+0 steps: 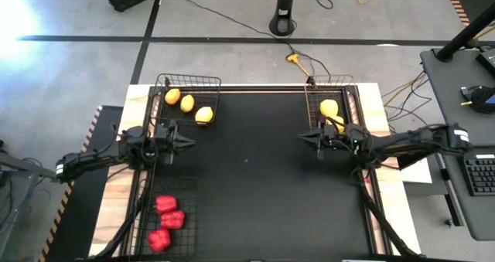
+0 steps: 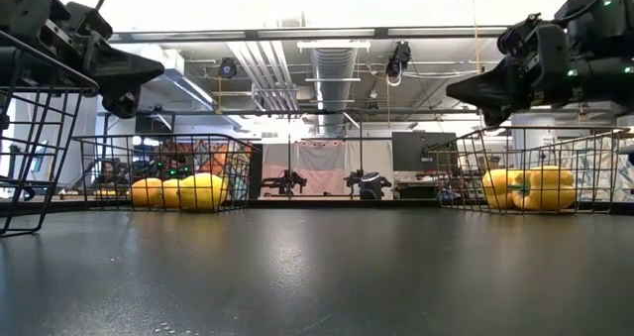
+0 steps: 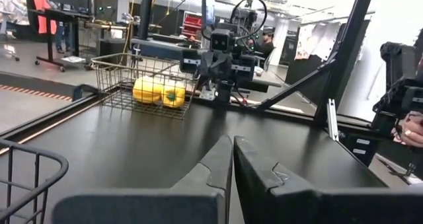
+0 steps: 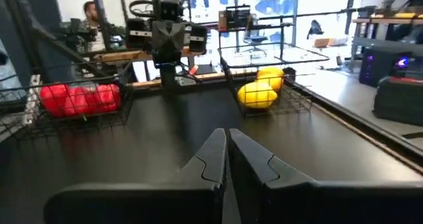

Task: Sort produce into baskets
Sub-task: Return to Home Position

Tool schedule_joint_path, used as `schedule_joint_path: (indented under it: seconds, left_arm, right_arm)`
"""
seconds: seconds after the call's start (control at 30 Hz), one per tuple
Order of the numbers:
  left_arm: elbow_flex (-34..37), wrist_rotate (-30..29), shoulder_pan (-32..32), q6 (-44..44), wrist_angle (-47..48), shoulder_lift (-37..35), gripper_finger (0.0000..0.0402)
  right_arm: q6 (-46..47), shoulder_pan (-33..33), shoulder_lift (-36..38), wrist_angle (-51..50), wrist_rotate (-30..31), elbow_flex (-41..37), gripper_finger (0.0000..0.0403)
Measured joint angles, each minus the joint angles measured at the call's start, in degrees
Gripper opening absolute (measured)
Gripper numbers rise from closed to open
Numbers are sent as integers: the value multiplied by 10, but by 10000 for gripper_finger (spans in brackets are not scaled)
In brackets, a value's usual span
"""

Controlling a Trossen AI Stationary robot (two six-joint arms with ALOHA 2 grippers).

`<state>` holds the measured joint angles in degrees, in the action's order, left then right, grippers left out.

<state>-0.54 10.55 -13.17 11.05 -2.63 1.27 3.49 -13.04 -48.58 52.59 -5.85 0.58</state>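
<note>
The black worktop (image 1: 255, 185) fills the centre of the high view. The left arm (image 1: 100, 160) comes in from the left edge of the frame and the right arm (image 1: 410, 142) from the right edge. Both are stretched toward the middle at about the same height in the picture. Three wire baskets stand at the borders of the worktop: the black basket (image 1: 189, 78) in the upper left, the second basket (image 1: 331, 79) in the upper right, and the third basket (image 1: 186, 188) in the lower left. The left gripper (image 1: 190, 144) hangs just below the black basket and points to the right; the left wrist view shows its jaws closed together with nothing between them. The right gripper (image 1: 302, 137) is just left of the second basket and points to the left; in the right wrist view its jaws are also pressed together and hold nothing. In the low view both grippers are above the surface and do not touch it. Three lemons (image 1: 187, 103) lie in a slanted row inside the black basket. At least two yellow peppers (image 1: 329, 107) lie in the second basket, partly hidden under the right arm. Three red peppers (image 1: 173, 219) lie close together in the third basket.
</note>
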Motion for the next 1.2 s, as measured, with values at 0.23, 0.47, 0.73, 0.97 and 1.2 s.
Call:
schedule_joint_path:
  seconds: [0.23,0.47,0.73,0.97,1.2]
  left_arm:
    - [0,0,0,0,0,4,0]
    - [0,-4,0,-3,1,5,0]
    - [0,-1,0,5,1,5,0]
    - [0,31,0,0,-15,6,0]
    - [0,72,1,4,-56,5,0]
  right_arm:
    - [-26,19,163,-146,78,0,13]
    - [-42,114,260,-238,173,0,13]
    - [-89,235,330,-301,259,2,13]
    - [-48,242,423,-384,163,1,13]
    - [-45,242,442,-404,144,0,13]
